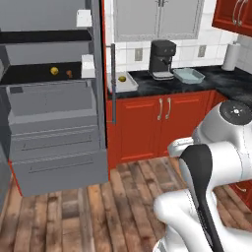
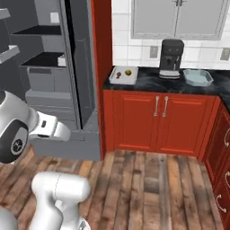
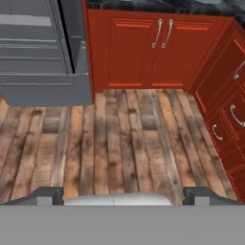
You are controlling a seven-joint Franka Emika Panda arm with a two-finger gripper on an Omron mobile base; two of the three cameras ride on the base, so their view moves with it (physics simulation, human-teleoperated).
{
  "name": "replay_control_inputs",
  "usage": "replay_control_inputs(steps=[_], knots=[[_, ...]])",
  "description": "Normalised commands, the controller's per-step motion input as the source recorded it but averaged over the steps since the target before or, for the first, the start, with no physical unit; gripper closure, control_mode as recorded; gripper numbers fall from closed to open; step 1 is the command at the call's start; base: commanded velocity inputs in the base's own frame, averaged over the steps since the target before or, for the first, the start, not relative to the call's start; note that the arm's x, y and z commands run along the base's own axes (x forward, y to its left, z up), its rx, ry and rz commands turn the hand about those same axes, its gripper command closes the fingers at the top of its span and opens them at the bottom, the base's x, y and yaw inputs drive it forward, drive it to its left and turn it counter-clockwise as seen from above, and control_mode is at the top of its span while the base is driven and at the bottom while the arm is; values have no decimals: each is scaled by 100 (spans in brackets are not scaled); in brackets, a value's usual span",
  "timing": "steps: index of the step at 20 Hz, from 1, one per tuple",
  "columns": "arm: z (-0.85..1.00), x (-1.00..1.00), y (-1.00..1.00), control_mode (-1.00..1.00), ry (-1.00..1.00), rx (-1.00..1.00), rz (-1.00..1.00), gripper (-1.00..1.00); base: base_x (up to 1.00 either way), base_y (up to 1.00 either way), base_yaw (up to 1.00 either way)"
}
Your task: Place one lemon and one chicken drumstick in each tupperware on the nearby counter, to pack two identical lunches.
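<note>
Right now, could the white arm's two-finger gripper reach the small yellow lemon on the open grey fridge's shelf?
Probably not: the open gripper faces the wooden floor, far from the lemon; nothing blocks the shelf.

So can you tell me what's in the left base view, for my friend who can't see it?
An open grey fridge stands left, with a lemon and a chicken drumstick on a dark shelf. Beside it, a black counter over red cabinets holds a whitish tupperware with a lemon inside, a coffee machine and a pale blue tupperware. The white arm rises lower right.
</note>
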Motion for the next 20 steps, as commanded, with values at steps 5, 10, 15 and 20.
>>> replay_control_inputs(steps=[5,10,15,20], knots=[[0,0,0,100,0,0,0,-100,8,100,0],[0,0,0,100,0,0,0,-100,77,100,0],[0,0,0,100,0,0,0,-100,100,100,0],[0,0,0,100,0,0,0,-100,66,48,0]])
